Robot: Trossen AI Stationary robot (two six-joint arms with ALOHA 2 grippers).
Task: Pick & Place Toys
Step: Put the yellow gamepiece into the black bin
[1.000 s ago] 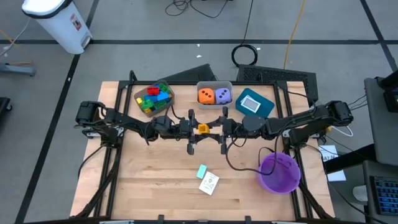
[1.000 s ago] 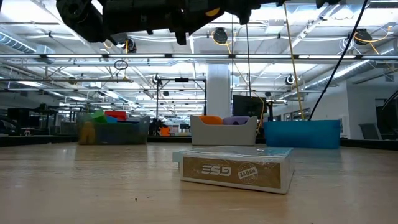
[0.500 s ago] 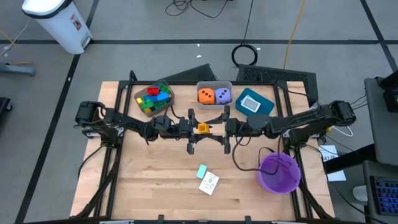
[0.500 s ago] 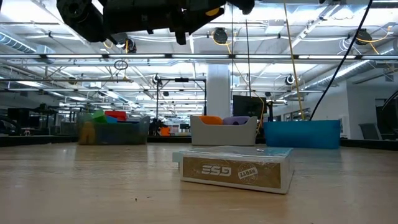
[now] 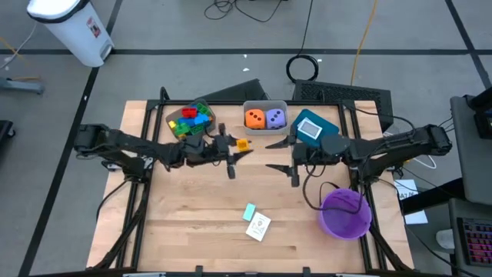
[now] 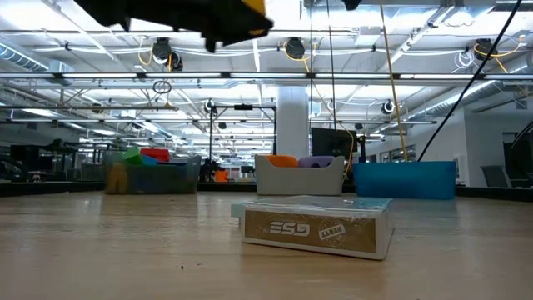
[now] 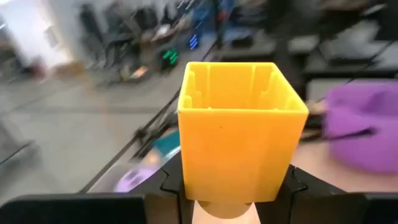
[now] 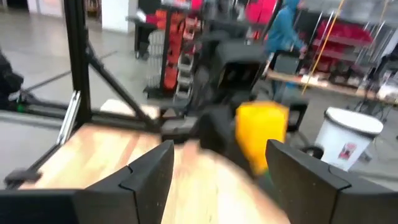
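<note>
We see the left gripper [image 5: 240, 146] held above the desk [image 5: 192, 223], its fingers pinching a yellow block [image 5: 243, 144] that the left wrist view shows square-on, hollow side outward, clamped between the two dark fingers [image 7: 171, 183]. In the high view this block hangs just in front of the grey bin [image 5: 265, 115], which holds the orange die [image 5: 254, 118] and the purple die [image 5: 276, 118]. The right gripper [image 5: 278, 154] hovers a little apart from the left one, its fingers spread and holding nothing; in its wrist view the same yellow block [image 8: 261, 134] shows farther off between them. The clear bin [image 5: 188, 121] at the back left is heaped with red, green, blue and yellow blocks, and the teal bin [image 5: 315, 127] carries a white-blue card. A card box [image 5: 259, 226] lies on the desk towards the front, and the purple bowl [image 5: 345, 214] sits at the right.
</note>
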